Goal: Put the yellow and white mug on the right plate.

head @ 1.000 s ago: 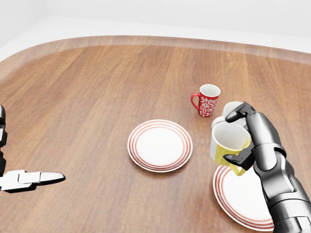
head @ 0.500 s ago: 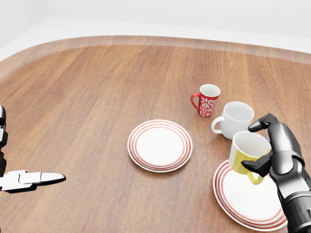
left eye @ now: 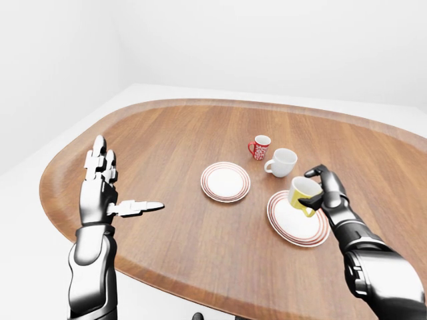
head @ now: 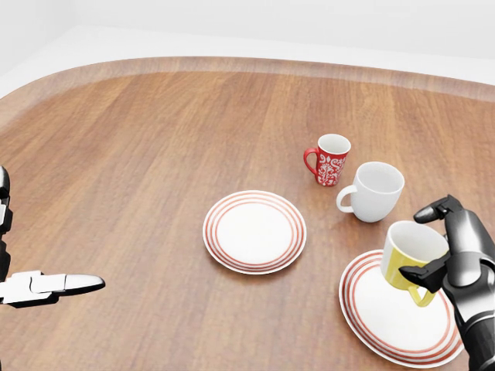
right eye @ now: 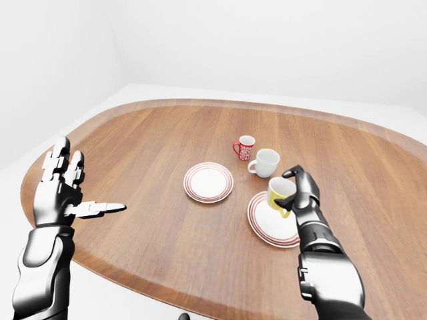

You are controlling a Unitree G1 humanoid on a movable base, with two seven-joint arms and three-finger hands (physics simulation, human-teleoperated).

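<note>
Over the right plate [head: 387,313], near the lower right of the head view, the right hand [head: 456,251] holds the yellow and white mug [head: 408,256]. Its dark fingers [head: 435,209] are clamped round the mug: one curls over the rim at the top, another presses near the yellow handle below. The mug is tilted, its white inside turned toward the view's upper left, and its yellow body overlaps the plate's red-ringed edge. Whether its base touches the plate cannot be told from these views; in the left-eye view it seems to hang just above the plate's upper part.

Up and to the left of that hand, a plain white mug [head: 376,190] stands upright on the wooden table [head: 155,154], its handle pointing to the view's left. Just beside it, further up and left, stands a smaller red mug [head: 329,160] with a white pattern, also upright. These two are close together but appear apart.

Near the middle of the head view lies the left plate [head: 254,231], white with red rings, well apart from the right one.

At the left of the left-eye view, the left hand [left eye: 101,190] is raised above the table edge with its fingers spread apart, several pointing up and one pointing sideways toward the plates. It grips nothing.
</note>
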